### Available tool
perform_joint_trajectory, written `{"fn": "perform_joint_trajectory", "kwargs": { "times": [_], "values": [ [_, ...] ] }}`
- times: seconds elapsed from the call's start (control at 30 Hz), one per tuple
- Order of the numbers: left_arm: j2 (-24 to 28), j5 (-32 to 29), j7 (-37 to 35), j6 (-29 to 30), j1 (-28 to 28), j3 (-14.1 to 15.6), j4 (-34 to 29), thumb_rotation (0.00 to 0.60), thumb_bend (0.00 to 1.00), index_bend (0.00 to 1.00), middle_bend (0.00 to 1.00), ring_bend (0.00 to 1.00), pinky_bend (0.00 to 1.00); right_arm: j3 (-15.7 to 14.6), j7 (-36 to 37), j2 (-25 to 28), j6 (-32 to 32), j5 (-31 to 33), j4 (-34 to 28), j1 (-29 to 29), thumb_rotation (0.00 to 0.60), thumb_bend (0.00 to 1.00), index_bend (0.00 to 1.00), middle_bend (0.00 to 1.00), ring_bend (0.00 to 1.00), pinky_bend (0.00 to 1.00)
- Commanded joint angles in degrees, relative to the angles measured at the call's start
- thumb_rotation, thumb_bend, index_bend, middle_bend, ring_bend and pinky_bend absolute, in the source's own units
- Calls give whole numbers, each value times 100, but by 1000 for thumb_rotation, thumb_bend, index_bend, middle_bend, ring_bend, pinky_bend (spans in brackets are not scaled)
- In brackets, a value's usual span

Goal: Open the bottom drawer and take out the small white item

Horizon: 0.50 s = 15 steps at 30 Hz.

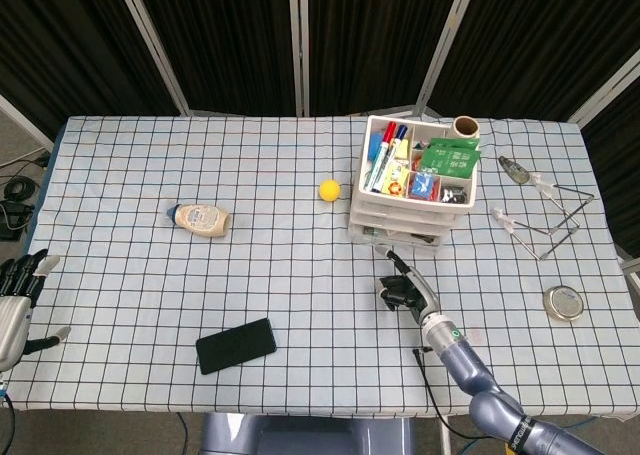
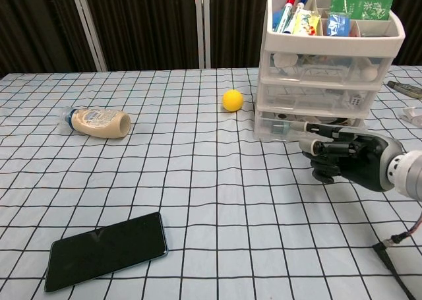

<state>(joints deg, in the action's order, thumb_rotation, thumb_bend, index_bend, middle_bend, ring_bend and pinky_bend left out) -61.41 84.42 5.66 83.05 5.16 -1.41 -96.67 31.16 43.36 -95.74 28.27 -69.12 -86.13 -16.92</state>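
Observation:
The white three-drawer unit (image 1: 412,203) (image 2: 316,82) stands right of centre, with pens and packets in its top tray. Its bottom drawer (image 2: 290,127) (image 1: 398,237) sticks out slightly past the drawers above; dim shapes show through its clear front, and I cannot pick out a small white item. My right hand (image 2: 349,161) (image 1: 408,293) hovers above the cloth just in front of that drawer, most fingers curled in and nothing in them. One finger (image 2: 307,144) sticks out towards the drawer's lower edge. My left hand (image 1: 15,295) hangs off the table's left edge, fingers apart and empty.
A yellow ball (image 2: 232,100) sits just left of the drawer unit. Further left lies a tipped bottle (image 2: 97,122), and a black phone (image 2: 105,250) is near the front edge. A loose cable end (image 2: 389,254) lies by my right forearm. A wire stand (image 1: 548,220) and round tin (image 1: 564,303) sit at right.

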Motion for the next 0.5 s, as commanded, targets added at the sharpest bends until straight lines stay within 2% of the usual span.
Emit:
{"fn": "perform_joint_trajectory", "kwargs": {
  "times": [0.03,0.17,0.37,0.5],
  "values": [
    [-2,10,9,12,-4,2,-2,600,0,0,0,0,0,-388,-922,47,867,-710,32,-12,600,438,130,836,886,814],
    [6,24,58,31,-17,15,-38,600,0,0,0,0,0,-618,-2112,78,1474,-731,71,-88,600,449,133,836,885,814],
    [28,73,84,122,-58,26,-84,600,0,0,0,0,0,-750,-3730,151,1997,-319,51,-240,600,456,139,839,885,814],
    [49,69,93,124,-70,36,-111,600,0,0,0,0,0,-891,-5223,168,2351,172,-9,-384,600,469,163,839,885,814]
  ]
}}
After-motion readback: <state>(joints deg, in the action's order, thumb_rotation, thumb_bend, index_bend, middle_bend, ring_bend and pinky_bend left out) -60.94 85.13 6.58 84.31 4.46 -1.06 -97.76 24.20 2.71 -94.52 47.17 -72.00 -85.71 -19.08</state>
